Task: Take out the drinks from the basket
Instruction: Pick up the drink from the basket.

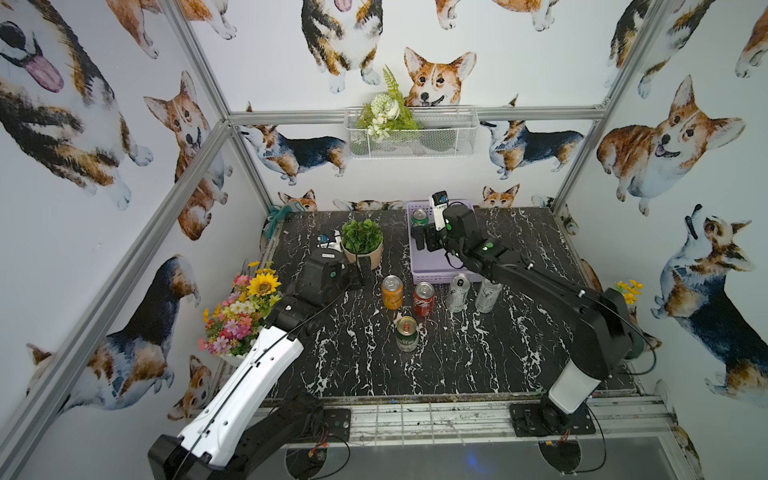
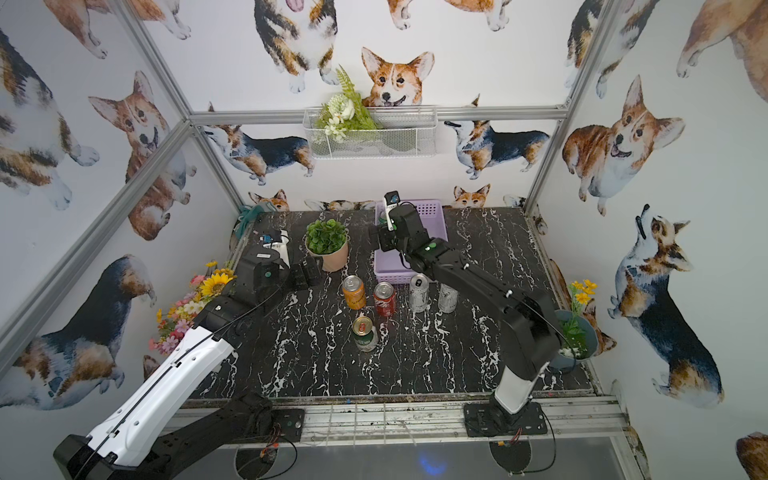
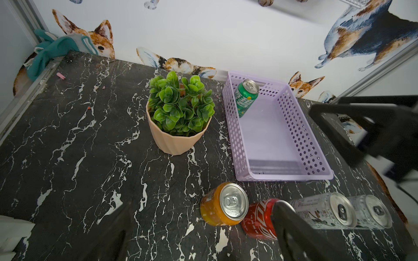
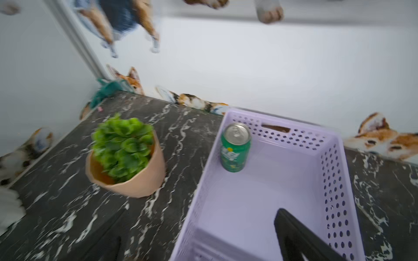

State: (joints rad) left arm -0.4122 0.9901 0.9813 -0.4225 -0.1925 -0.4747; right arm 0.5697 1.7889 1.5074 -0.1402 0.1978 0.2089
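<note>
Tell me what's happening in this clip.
A two-arm robot is emptying drinks from the lavender basket. Out on the table stand an orange can, a red can, two silver cans and a green can. A second green can is in the basket's far corner. The right gripper hangs open above the basket, holding nothing; the left gripper is open near the potted plant.

One green can (image 3: 245,97) stands upright inside the lavender basket (image 3: 282,177), far end.
</note>
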